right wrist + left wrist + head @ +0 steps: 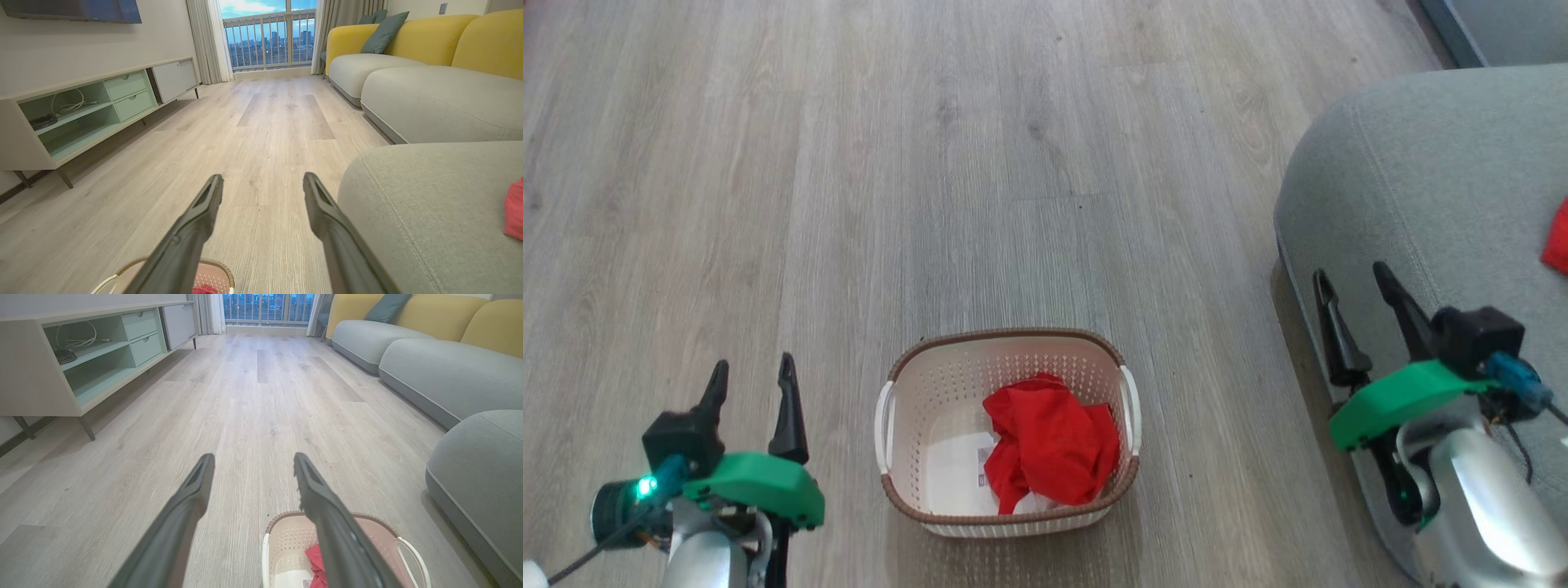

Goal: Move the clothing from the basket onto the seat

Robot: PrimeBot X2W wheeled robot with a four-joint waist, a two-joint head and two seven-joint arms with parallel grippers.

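**Finding.** One red garment (1052,445) lies crumpled in the basket (1005,336). It is bunched toward the right wall and covers part of the paper label (952,474) on the basket's bottom. A second red piece (1558,241) rests on the seat (1413,180), at the right edge of the head view. The basket stands on the wooden floor (931,163), near the seat but apart from it.

**Tools.** Your left gripper (752,371) hovers left of the basket, jaws spread wide and holding nothing. Your right gripper (1349,273) hangs by the seat's near edge, likewise wide and empty.

**Risks, in my judgement.**
- The garment sits close to the right wall and handle. A fingertip coming down there could catch a perforation or the rim and lift or tip the light basket.
- A shallow pinch would take only one fold. The cloth could then slip free and fall on the floor between basket and seat.
- A trailing end may hook the rim and drag the basket along.
- If you release on the seat's rounded edge, the garment may slide off. Carry it well inward.
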